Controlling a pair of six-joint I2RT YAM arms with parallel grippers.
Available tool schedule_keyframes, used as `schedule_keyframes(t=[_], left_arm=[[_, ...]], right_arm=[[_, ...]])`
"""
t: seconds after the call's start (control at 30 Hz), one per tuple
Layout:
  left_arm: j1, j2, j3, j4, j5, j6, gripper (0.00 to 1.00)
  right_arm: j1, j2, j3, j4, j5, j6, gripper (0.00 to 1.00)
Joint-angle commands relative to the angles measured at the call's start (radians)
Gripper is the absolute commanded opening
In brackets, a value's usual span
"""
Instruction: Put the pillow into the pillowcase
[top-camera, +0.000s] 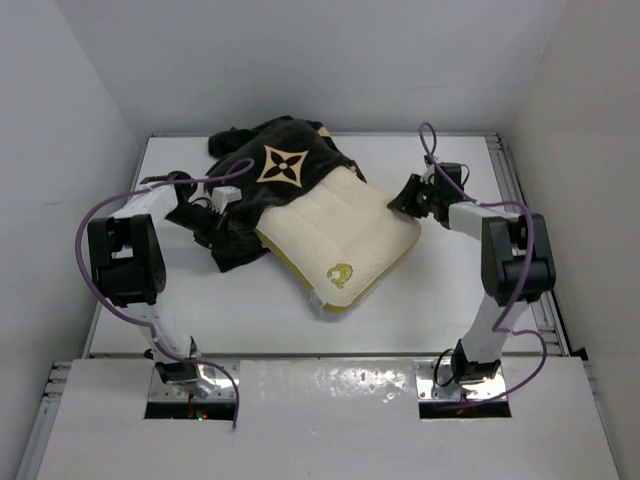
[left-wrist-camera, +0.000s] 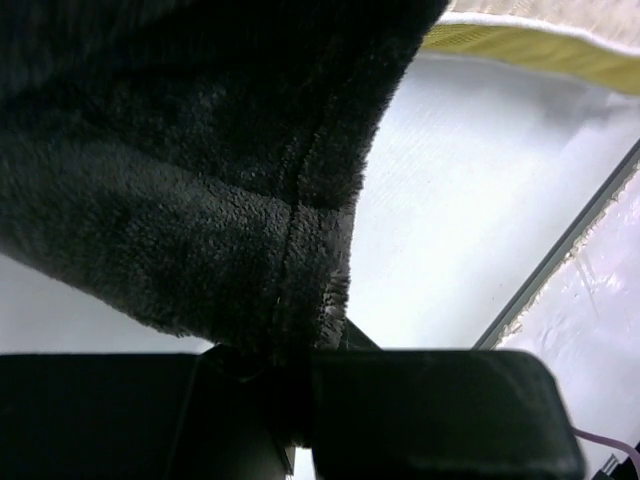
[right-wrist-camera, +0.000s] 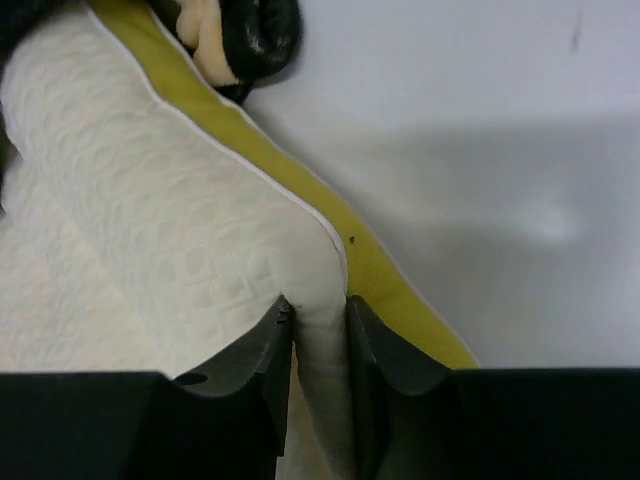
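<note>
The cream-white pillow (top-camera: 335, 238) with a yellow side band and a yellow logo lies mid-table, its far end inside the black flower-printed pillowcase (top-camera: 262, 178). My left gripper (top-camera: 215, 205) is shut on the pillowcase's black fuzzy edge (left-wrist-camera: 200, 210) at the left. My right gripper (top-camera: 408, 193) is part open around the pillow's right corner; in the right wrist view its fingers (right-wrist-camera: 270, 355) straddle a fold of the cream cover (right-wrist-camera: 150, 220) beside the yellow band (right-wrist-camera: 380, 270).
The white table (top-camera: 450, 300) has raised rails at the right (top-camera: 525, 220) and near edges. White walls enclose the back and sides. Purple cables loop from both arms.
</note>
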Motion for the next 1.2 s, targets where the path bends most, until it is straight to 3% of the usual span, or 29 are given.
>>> schedule_keyframes(t=[0.0,0.07,0.17,0.2,0.3,0.37,0.4,0.43,0.53,0.6,0.63,0.7,0.73,0.8,1.0,1.17], left_arm=[[-0.004,-0.014,0.02,0.006,-0.03,-0.034,0.0],[-0.003,-0.014,0.024,0.006,-0.03,-0.04,0.0],[-0.01,-0.007,0.029,0.015,-0.039,-0.048,0.0],[-0.012,-0.001,0.029,0.023,-0.045,-0.058,0.0],[-0.025,0.015,0.033,0.045,-0.04,-0.072,0.0],[-0.035,0.027,0.046,0.048,-0.03,-0.078,0.0],[-0.047,0.036,0.052,0.046,-0.025,-0.078,0.0],[-0.05,0.042,0.062,0.043,-0.022,-0.078,0.0],[-0.059,0.052,0.087,0.028,-0.002,-0.071,0.0],[-0.036,0.049,0.101,0.02,0.007,-0.062,0.0],[-0.02,0.047,0.11,0.023,0.006,-0.066,0.0],[0.043,0.052,0.119,0.037,-0.016,-0.084,0.0],[0.062,0.055,0.127,0.04,-0.037,-0.091,0.0],[0.111,0.065,0.132,0.038,-0.059,-0.089,0.0],[0.14,0.065,0.128,0.06,-0.132,-0.083,0.0],[0.14,0.053,0.11,0.068,-0.132,-0.088,0.0]], right_arm=[[0.029,0.103,0.072,0.194,0.066,0.104,0.29],[0.006,0.107,0.047,0.266,0.039,0.187,0.3],[-0.008,0.053,-0.02,0.371,0.024,0.226,0.39],[0.004,0.023,-0.031,0.342,0.025,0.184,0.54],[0.067,-0.002,-0.033,0.17,0.022,0.067,0.78],[0.108,-0.008,-0.055,0.112,-0.004,0.044,0.8],[0.142,-0.017,-0.098,0.121,-0.019,0.077,0.73],[0.156,-0.02,-0.132,0.151,-0.035,0.116,0.58],[0.217,-0.066,-0.29,0.451,-0.079,0.384,0.0],[0.336,-0.121,-0.38,0.542,-0.044,0.475,0.0],[0.384,-0.187,-0.39,0.511,-0.027,0.469,0.1],[0.533,-0.237,-0.357,0.41,-0.018,0.371,0.43],[0.565,-0.26,-0.336,0.275,-0.025,0.325,0.75],[0.606,-0.347,-0.335,0.175,-0.012,0.232,0.96],[0.434,-0.588,-0.428,0.151,0.069,0.182,0.99],[0.317,-0.454,-0.334,0.128,0.137,0.208,0.95]])
